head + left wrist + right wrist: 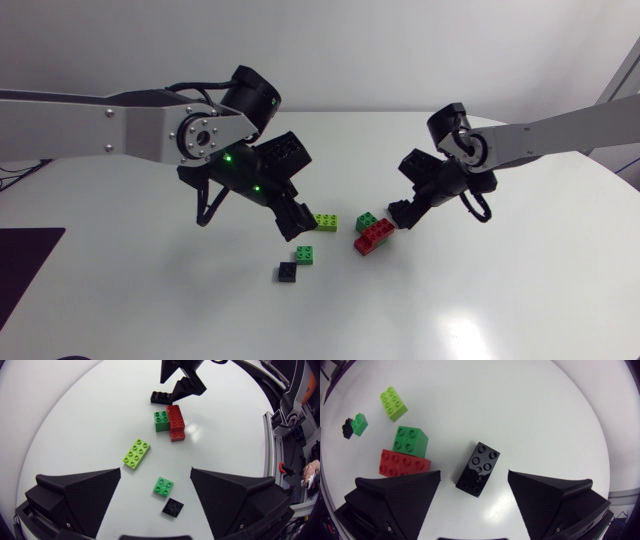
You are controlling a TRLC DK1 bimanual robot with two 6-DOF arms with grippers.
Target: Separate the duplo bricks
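Note:
A black two-by-four brick (478, 469) lies flat on the white table between the spread fingers of my right gripper (474, 474), touching neither. A red brick (404, 462) and a green brick (410, 440) sit side by side just beside it, touching each other. In the head view my right gripper (405, 213) hangs at the right of that red brick (374, 238) and green brick (367, 221). My left gripper (297, 218) is open and empty, beside the lime brick (325, 221). A small green brick (163, 485) and a small black brick (172, 507) lie under it, between its fingers.
The lime brick (136, 453) lies alone between the two brick groups. The table (480, 300) is bare white around the bricks. A dark patch (25, 265) marks its left front edge.

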